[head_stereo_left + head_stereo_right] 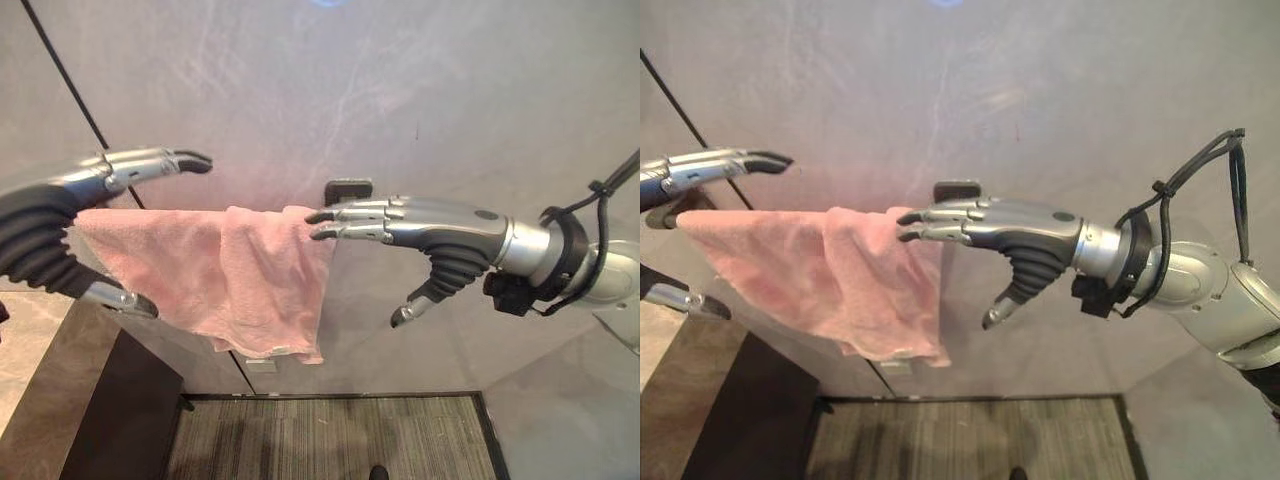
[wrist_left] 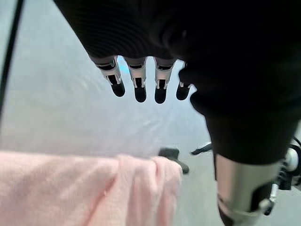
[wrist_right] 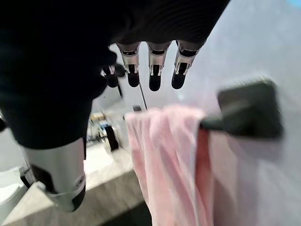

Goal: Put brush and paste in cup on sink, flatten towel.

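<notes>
Pink towel (image 1: pixel 215 275) hangs draped over a dark rail on the grey wall (image 1: pixel 400 90), bunched and creased, its lower hem uneven. The rail's dark end bracket (image 1: pixel 347 190) is fixed to the wall at the towel's right edge.

Right hand (image 1: pixel 420 235) is level with the towel's upper right corner, fingers straight and held together, tips at or just short of the cloth; contact cannot be confirmed. Thumb hangs apart below.

Left hand (image 1: pixel 60 220) is at the towel's left end, fingers extended above the top edge, thumb below and in front of the cloth, not pinching it.

A dark surface (image 1: pixel 90 410) lies below the towel's left end.
</notes>
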Motion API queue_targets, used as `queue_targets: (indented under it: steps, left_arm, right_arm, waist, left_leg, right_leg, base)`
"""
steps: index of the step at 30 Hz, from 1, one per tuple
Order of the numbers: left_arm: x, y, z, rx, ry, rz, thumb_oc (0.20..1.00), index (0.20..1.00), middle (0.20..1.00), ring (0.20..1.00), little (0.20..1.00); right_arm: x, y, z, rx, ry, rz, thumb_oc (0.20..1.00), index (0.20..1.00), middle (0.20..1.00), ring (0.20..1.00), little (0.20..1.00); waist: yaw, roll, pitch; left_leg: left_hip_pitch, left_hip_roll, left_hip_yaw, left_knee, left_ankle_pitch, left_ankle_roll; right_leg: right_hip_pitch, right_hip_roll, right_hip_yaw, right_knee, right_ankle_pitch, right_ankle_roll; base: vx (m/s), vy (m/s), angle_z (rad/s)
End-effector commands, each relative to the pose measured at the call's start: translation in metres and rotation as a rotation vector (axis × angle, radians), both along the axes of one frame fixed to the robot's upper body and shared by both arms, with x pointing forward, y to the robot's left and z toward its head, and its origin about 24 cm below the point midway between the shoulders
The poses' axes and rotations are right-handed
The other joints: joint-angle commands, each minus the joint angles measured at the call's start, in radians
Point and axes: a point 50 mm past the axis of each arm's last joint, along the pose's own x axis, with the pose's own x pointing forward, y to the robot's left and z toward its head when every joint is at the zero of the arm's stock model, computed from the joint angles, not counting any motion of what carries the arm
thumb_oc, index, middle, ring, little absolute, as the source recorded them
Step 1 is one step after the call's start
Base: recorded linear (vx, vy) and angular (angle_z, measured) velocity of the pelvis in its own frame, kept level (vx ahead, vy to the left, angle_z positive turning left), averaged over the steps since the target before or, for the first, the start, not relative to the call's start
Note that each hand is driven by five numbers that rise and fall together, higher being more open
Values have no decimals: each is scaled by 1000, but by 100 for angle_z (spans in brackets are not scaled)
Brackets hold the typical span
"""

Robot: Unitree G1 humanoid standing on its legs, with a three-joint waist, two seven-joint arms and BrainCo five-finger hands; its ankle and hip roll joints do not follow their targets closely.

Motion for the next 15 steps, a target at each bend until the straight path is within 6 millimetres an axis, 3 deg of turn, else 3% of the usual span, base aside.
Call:
queue_targets:
  steps: [1, 15]
  left_arm:
    - [6, 10, 8, 8, -47, 62, 1000, 1000, 1000, 1000, 1000]
    - [15, 19, -4, 48, -2, 138, 1000, 1000, 1000, 1000, 1000]
  right_arm:
    - [0, 10, 16, 58, -95, 32, 1000, 1000, 1000, 1000, 1000]
    - [13, 53, 19, 100, -139, 101, 1000, 1000, 1000, 1000, 1000]
  waist:
    - [19, -3, 2]
    - [64, -20, 25]
  left_leg:
    - [-51, -24, -2, -8, 32, -3]
    - [-61, -29, -20, 9, 16, 4]
  right_leg:
    - [25, -94, -25, 37, 40, 82]
    - [37, -94, -45, 34, 45, 76]
  base:
    - [-6, -6, 6]
    - [21, 0, 6]
